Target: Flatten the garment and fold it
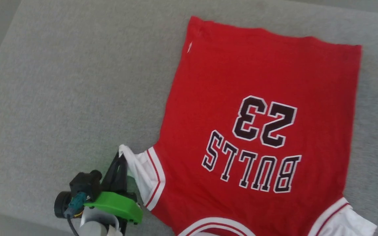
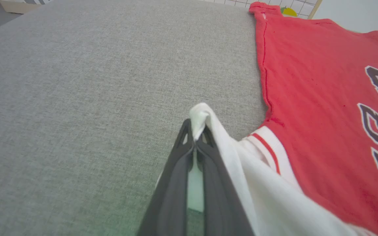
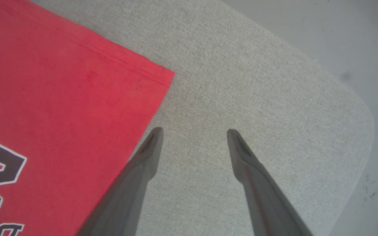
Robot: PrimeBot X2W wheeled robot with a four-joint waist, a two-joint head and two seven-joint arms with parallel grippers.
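The garment (image 1: pixel 261 82) is a red jersey with "BULLS 23" lettering, spread chest-up on the grey table (image 1: pixel 61 98), its collar toward me and its hem at the far side. My left gripper (image 1: pixel 120 156) sits at the lower left, shut on the tip of the white sleeve (image 1: pixel 139 173), which is lifted and pulled outward. In the left wrist view the fingers (image 2: pixel 194 137) pinch that sleeve (image 2: pixel 241 164) beside the red body (image 2: pixel 313 98). My right gripper (image 3: pixel 194 131) hangs open over bare table, just right of the garment's side edge (image 3: pixel 61 98) near its hem corner.
The other white sleeve (image 1: pixel 349 223) lies at the lower right. The table's rounded corner (image 3: pixel 356 108) and grey floor (image 3: pixel 372 49) are beyond the right gripper. A pale box (image 2: pixel 15 5) and a white grid panel (image 2: pixel 294 5) stand past the table's far edge.
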